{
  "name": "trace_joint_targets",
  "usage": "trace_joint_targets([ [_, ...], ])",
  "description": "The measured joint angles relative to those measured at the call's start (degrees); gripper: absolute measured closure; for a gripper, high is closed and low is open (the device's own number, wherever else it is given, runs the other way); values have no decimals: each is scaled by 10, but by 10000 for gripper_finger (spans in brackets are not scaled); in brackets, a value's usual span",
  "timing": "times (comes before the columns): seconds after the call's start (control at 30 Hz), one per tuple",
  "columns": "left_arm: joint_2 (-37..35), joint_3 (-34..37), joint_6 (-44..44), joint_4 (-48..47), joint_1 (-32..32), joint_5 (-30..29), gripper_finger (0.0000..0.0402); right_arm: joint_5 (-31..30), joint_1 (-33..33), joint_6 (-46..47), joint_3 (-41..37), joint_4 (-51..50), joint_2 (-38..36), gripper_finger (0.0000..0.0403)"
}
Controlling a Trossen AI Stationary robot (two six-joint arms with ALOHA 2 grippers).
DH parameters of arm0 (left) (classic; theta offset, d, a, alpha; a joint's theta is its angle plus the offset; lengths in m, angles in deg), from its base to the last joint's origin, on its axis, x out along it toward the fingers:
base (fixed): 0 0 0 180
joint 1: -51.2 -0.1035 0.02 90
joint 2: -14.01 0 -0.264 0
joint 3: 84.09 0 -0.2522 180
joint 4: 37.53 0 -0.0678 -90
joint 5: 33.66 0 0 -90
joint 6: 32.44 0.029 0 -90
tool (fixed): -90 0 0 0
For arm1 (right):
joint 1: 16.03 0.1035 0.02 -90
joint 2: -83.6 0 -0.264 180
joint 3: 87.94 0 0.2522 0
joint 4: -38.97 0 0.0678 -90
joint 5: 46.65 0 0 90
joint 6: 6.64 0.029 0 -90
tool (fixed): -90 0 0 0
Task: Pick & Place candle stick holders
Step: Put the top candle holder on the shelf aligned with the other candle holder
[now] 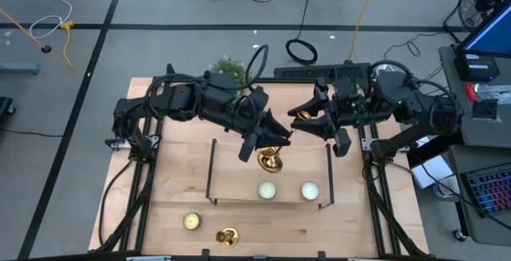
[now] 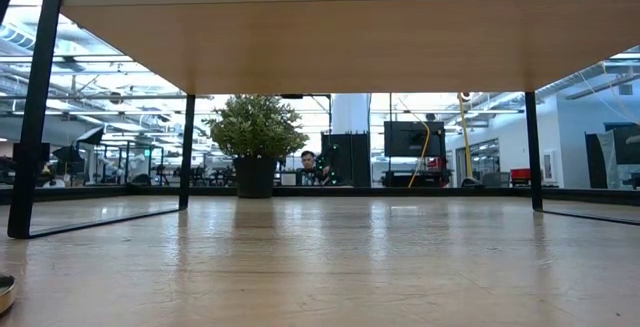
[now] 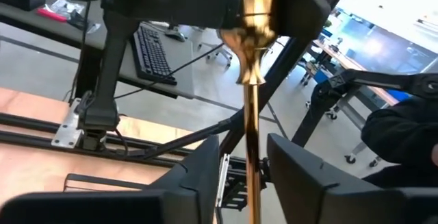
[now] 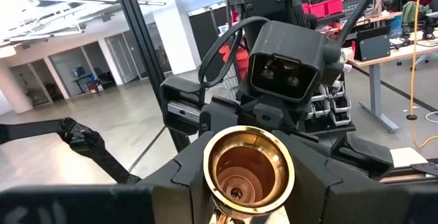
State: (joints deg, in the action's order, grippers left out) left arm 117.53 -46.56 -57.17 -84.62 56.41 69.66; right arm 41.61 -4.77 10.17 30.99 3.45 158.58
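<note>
Over the wooden table [image 1: 160, 205], the left gripper [image 3: 250, 166] is closing on one rigid, slippery gold candlestick's [image 1: 270, 160] thin stem; the right gripper [image 4: 250, 183] is seemingly clamping the same candlestick [image 4: 248, 170] below its cup.

Two gold holders showed: one [image 1: 303, 116] apparently held aloft over the shelf, one [image 1: 227, 235] toppled up front.

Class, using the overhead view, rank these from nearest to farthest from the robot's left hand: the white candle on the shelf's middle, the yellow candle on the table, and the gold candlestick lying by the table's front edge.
Measured from the left hand:
1. White candle, on the shelf just below the hand.
2. Yellow candle, on the table, front left.
3. Lying gold candlestick, at the front edge; nearly level with the yellow candle, so a narrow call.
</note>
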Motion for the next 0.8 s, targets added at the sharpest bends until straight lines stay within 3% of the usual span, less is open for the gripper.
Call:
trace_joint_targets([
  [0.37,0,0,-3,-1,8,10,382,-11,0,-17,0,2,0,275],
  [0.57,0,0,-2,0,9,1,382,-12,0,-34,0,9,0,270],
  [0.8,0,0,2,9,22,-16,387,-14,0,-77,0,59,-1,227],
])
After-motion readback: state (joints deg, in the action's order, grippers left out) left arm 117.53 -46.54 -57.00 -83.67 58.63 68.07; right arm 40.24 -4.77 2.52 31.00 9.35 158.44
